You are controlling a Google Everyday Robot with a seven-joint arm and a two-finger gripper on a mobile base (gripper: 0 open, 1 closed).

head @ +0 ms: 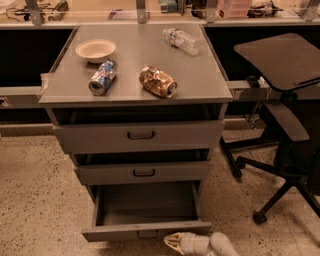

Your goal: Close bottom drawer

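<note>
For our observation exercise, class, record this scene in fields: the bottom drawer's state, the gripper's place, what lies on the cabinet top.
bottom drawer: pulled out, open
gripper: low, just before that drawer's front, right of its handle
cabinet top: bowl, blue can, brown can, plastic bottle; cans and bottle on their sides
beside cabinet: office chair, right

the gripper sits low at the near edge, just in front of the bottom drawer, right of its middle. its arm is cut off by the bottom edge. the drawer's handle is dim but visible. the chair runs off the right edge. the clutter along the far side is cut by the top edge and too indistinct to name. labels on the blue can and brown can are too small to read.
</note>
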